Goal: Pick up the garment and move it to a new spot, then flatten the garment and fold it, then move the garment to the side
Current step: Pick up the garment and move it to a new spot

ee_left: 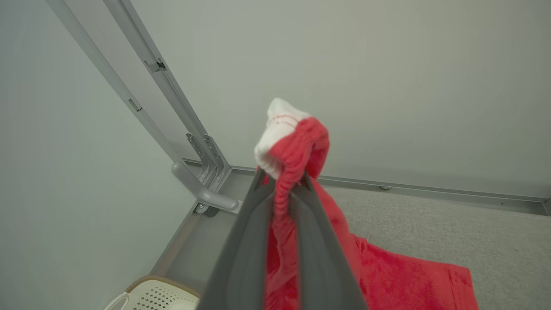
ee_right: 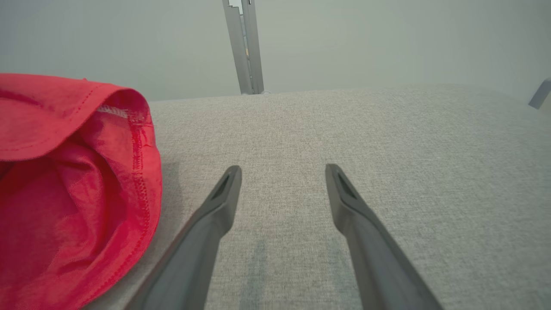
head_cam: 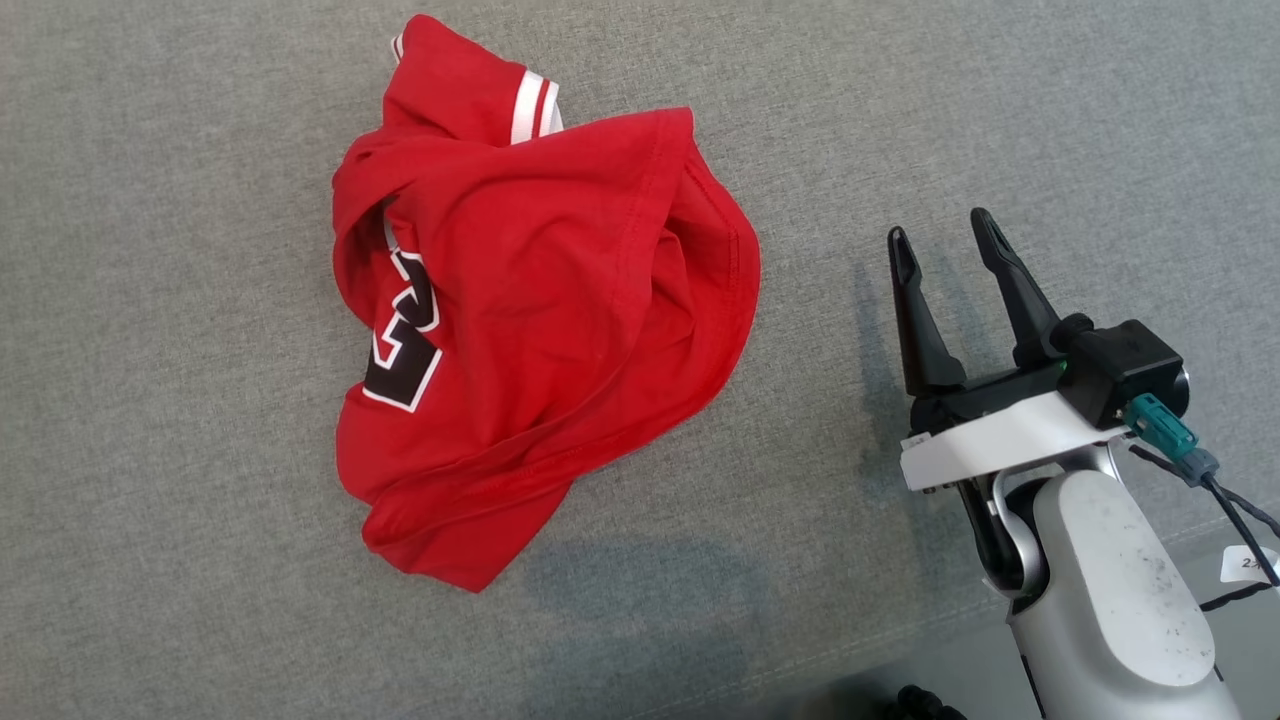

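Note:
The garment (head_cam: pixel 540 300) is a red jersey with white-striped trim and a black-and-white numeral. It lies crumpled on the grey fabric surface (head_cam: pixel 1050 120), left of centre in the head view. In the left wrist view my left gripper (ee_left: pixel 282 176) is shut on a red and white-trimmed edge of another piece of cloth (ee_left: pixel 409 275), and the cloth hangs down from the fingers to the surface. My right gripper (head_cam: pixel 940 228) is open and holds nothing, a little to the right of the garment. In the right wrist view the right gripper (ee_right: pixel 282 170) stays low over the surface beside the hem of the garment (ee_right: pixel 64 181).
A grey metal frame post (ee_left: pixel 172 107) rises at the surface's far corner, and another post (ee_right: pixel 243 47) stands at the far edge. A white perforated basket (ee_left: pixel 155 295) sits below that corner. A pale wall backs the surface.

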